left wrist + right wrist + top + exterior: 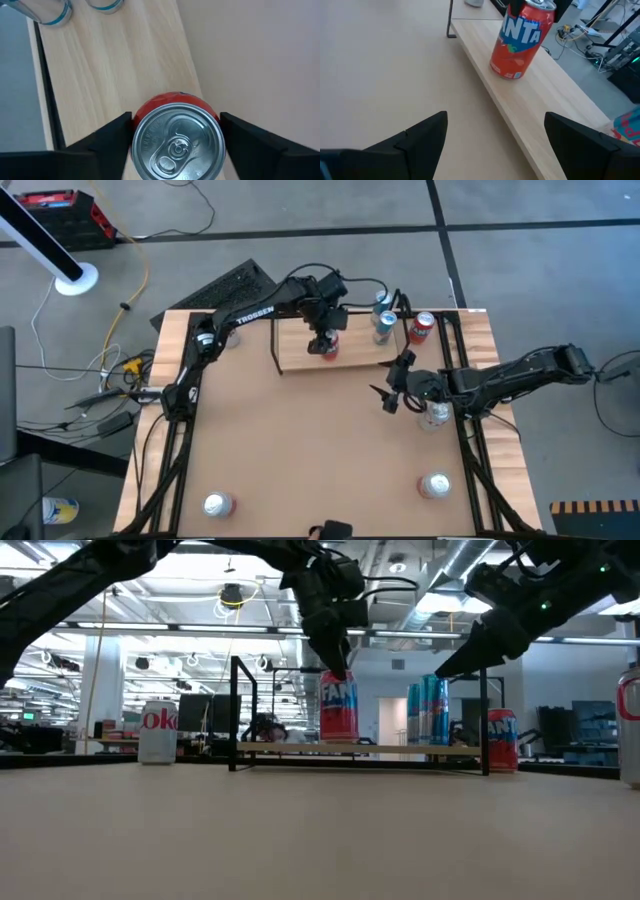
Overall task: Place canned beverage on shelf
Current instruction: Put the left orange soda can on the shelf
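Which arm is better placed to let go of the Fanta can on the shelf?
Left. Its tool sits directly over the Fanta can standing on the shelf, fingers flanking the can. The right tool hangs open, off the shelf.

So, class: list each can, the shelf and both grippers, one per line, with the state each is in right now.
Fanta can: upright on the shelf, between the left gripper's fingers.
Shelf: flat on the table, holding cans.
Blue cans: upright at the shelf's end.
Left gripper: open, straddling the Fanta can.
Right gripper: open, empty, above the table.
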You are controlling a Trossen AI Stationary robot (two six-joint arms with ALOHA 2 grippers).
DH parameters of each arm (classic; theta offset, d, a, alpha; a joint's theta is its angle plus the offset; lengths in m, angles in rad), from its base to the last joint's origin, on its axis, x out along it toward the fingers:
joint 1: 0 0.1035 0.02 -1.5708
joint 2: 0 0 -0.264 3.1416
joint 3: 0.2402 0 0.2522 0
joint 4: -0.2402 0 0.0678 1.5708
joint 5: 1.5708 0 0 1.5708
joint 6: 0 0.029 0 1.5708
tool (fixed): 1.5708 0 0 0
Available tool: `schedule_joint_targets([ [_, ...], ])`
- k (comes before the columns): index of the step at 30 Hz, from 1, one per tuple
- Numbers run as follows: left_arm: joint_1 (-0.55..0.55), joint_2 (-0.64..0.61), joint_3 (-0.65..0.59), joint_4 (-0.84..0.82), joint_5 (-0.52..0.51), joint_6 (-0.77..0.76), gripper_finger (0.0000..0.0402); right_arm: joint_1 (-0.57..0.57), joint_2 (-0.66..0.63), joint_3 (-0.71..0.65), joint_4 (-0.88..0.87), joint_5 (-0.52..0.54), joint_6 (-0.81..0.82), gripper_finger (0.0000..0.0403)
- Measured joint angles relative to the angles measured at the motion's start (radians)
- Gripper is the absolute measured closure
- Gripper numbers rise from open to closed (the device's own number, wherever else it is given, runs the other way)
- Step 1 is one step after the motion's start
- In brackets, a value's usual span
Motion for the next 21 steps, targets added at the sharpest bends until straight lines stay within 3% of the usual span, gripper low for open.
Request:
schedule_joint_targets([
  [4,-0.015,-0.001,0.0,0.009,-0.045,0.014,0.0045,-0.002,0.0,0.0,0.019,0.0,-0.029,0.0046],
  [7,-0.03,-0.01,0.001,-0.008,-0.127,-0.009,0.0018,-0.001,0.018,0.0,0.104,-0.017,-0.107,0.0047],
  [14,-0.042,-0.07,0.085,-0.237,-0.196,-0.118,0.0016,-0.001,0.161,0.0,0.381,-0.186,-0.262,0.0085],
  [21,-0.057,-0.273,-0.014,-0.33,-0.163,-0.304,0.0018,-0.033,0.356,0.075,0.471,-0.329,-0.306,0.0187],
])
